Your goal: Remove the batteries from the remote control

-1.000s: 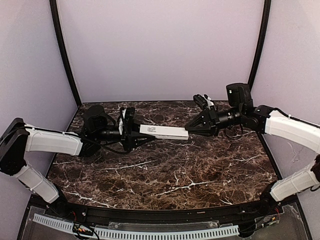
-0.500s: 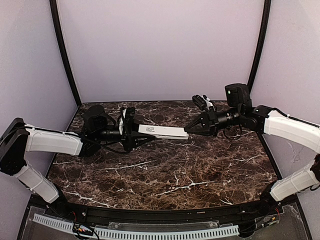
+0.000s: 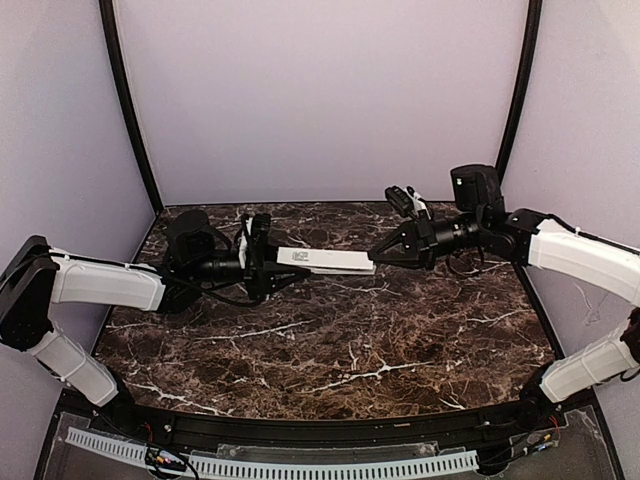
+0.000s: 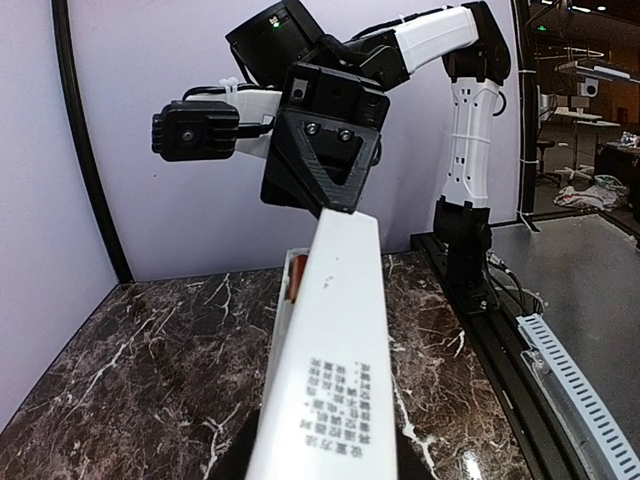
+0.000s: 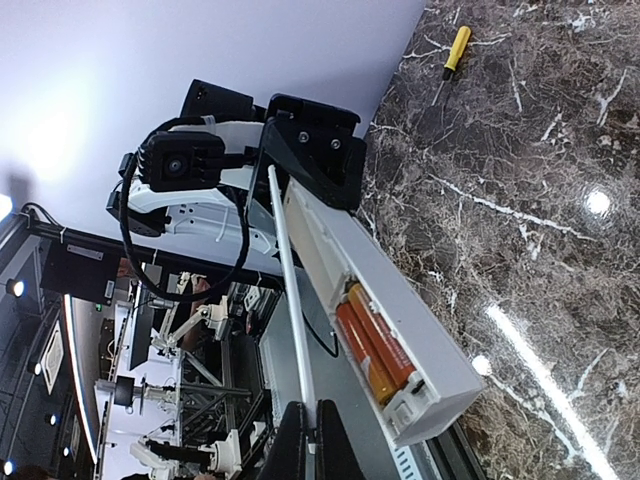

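1. The marble table (image 3: 330, 350) lies below, with an arm reaching in over it from each side.
2. The left gripper (image 3: 272, 270) is clamped on the left end of the remote control (image 3: 325, 262). It holds the remote roughly level in the air above the tabletop, the small printed label facing up.
3. Toward the remote's right end the back recess stands open. The batteries (image 5: 372, 345) sit in it side by side, both seated in the white compartment.
4. The right gripper (image 3: 378, 252) meets the remote's right end. Its fingers (image 5: 330, 445) are pinched tight on the end of a thin white strip (image 5: 290, 290), which runs alongside the open back of the remote.
5. At the top of the right wrist view, a yellow-handled screwdriver (image 5: 455, 48) lies flat on the marble, well apart from the remote.
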